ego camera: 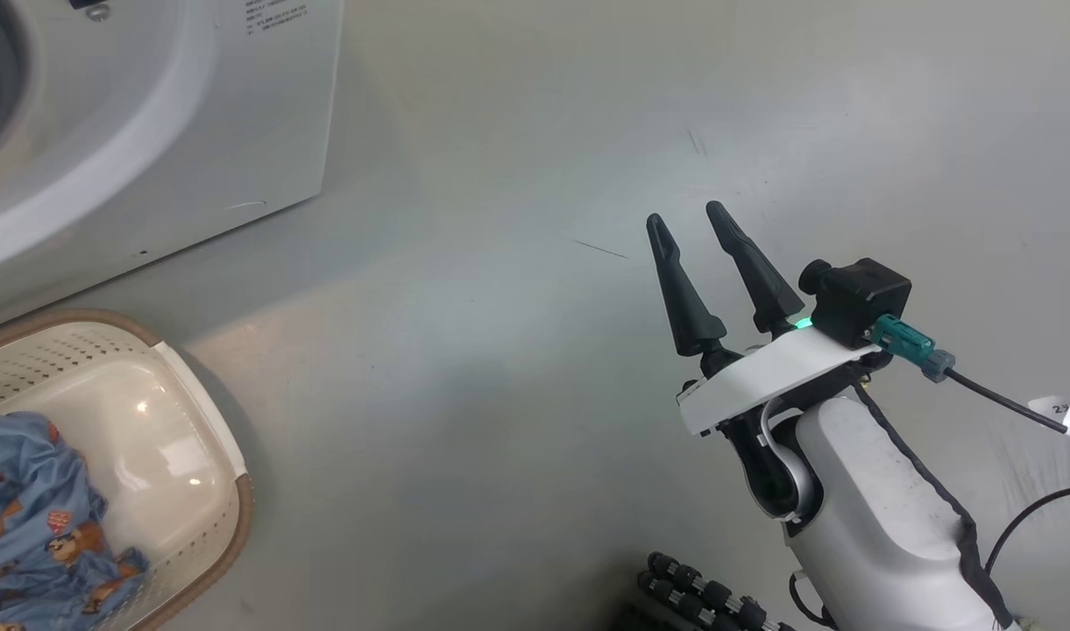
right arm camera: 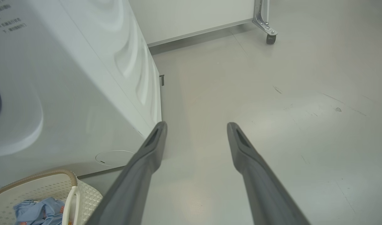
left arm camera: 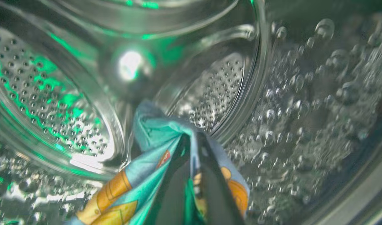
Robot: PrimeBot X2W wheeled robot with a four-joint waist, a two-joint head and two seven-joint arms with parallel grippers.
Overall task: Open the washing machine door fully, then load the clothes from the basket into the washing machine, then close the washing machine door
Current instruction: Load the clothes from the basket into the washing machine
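The left gripper (left arm camera: 193,140) is seen in the left wrist view deep inside the perforated steel drum (left arm camera: 47,93). Its two dark fingers (left arm camera: 209,187) are brought close together, and a light blue garment (left arm camera: 147,168) printed with orange and yellow figures is pinched between them. The fingers are blurred so close to the lens, but a narrow gap can be made out, and the grip is starting to open on the fabric. The garment is bunched around the fingertips and hangs towards the bottom edge of that view, in front of the drum's rear wall. Green light is reflected across the steel.

The right gripper (ego camera: 687,215) is held outside the washing machine (ego camera: 193,105), above the bare grey floor (ego camera: 499,394). Its fingers are spread well apart and nothing is held between them. A black wrist camera (ego camera: 854,298) is mounted just behind them. In the right wrist view the same gripper (right arm camera: 196,125) is pointed along the floor beside the white washing machine (right arm camera: 68,93), with a wheeled frame (right arm camera: 266,28) well beyond it.

The basket (ego camera: 237,491) is set on the floor near the front of the machine, to the left of the right gripper. More of the blue printed clothes (ego camera: 35,508) are heaped in it. The basket (right arm camera: 37,176) and the clothes (right arm camera: 37,212) are also seen at the lower left of the right wrist view.
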